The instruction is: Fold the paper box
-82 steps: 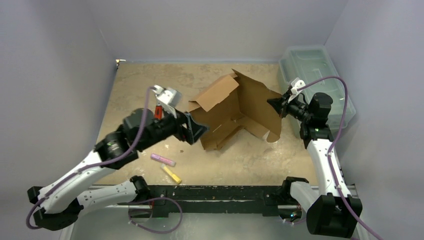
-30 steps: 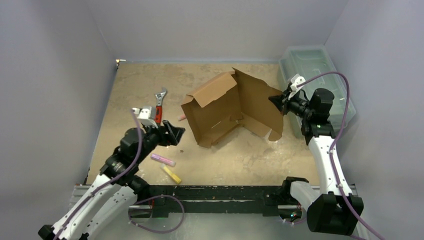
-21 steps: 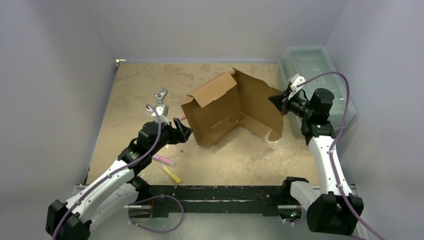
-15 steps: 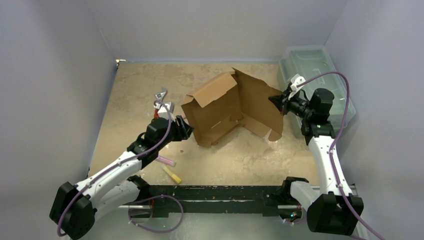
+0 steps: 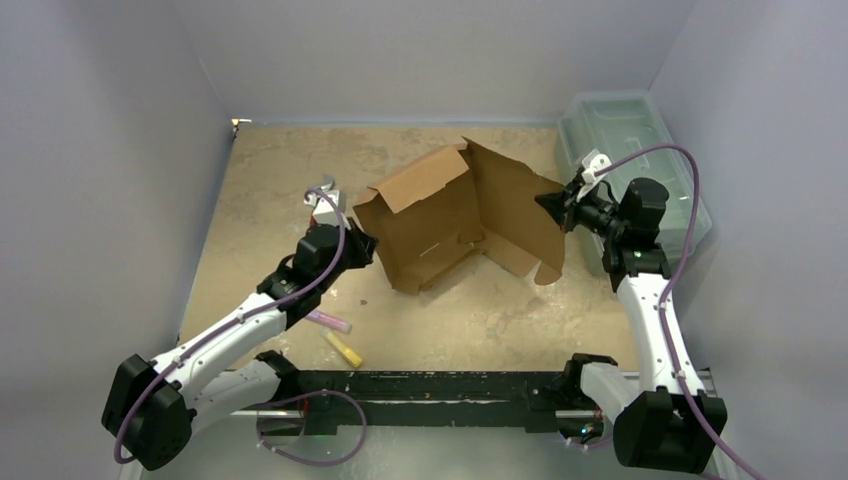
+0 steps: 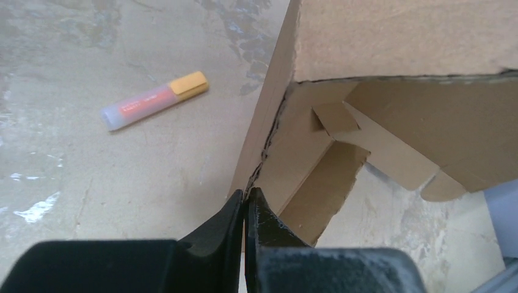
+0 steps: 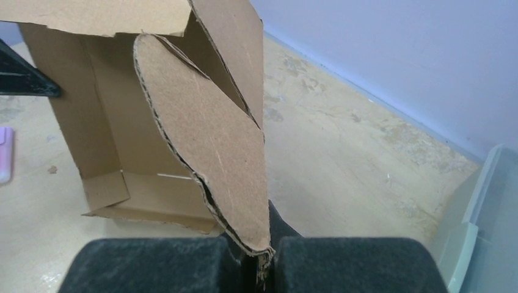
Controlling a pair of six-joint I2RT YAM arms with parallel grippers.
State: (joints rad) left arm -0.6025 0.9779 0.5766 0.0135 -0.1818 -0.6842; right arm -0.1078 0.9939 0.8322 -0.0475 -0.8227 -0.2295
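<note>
Partly upright brown paper box (image 5: 440,215).

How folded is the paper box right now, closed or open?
Open, partly folded: the paper box has walls raised, flaps spread, inside exposed. The right gripper pinches one rounded flap.

Not all of the paper box (image 6: 379,36) is caught in the left wrist view tbh, it's chopped off by the top and right edges. The bit of wall pinched by the left gripper (image 6: 245,198) is buried between the tips. Print on the orange-capped marker (image 6: 154,101) is too small to be read. In the right wrist view the flap's lower tip is swallowed by the right gripper (image 7: 259,259), and the green bin (image 7: 482,220) is cut by the right edge. From above, the pink marker (image 5: 338,324) is partly covered by the left arm (image 5: 230,330).
</note>
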